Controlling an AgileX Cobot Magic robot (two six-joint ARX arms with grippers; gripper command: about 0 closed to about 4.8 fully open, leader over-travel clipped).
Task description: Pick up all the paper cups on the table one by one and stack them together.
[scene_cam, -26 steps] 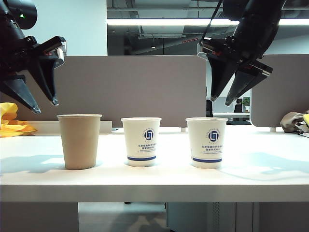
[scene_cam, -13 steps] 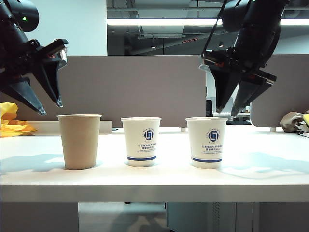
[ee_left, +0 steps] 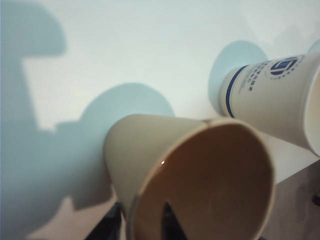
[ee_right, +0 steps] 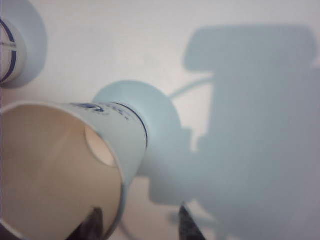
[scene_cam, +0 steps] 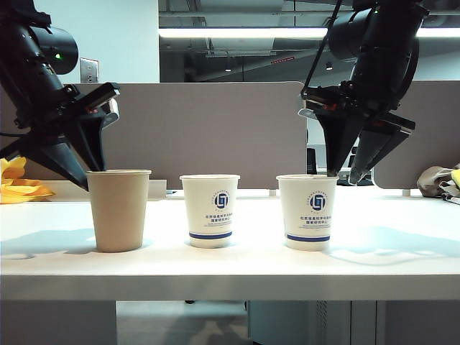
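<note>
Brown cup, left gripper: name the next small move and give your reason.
Probably finish closing the left gripper on the rim of the brown cup. The left wrist view shows one finger inside the rim and one outside, not yet pinching the wall. The right gripper straddles the right white cup's rim the same way, open.

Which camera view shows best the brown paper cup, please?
The exterior view: the brown cup stands whole and upright on the table. The left wrist view shows only its open mouth and part of its wall, with the left gripper straddling the rim. The right wrist view misses it.
</note>
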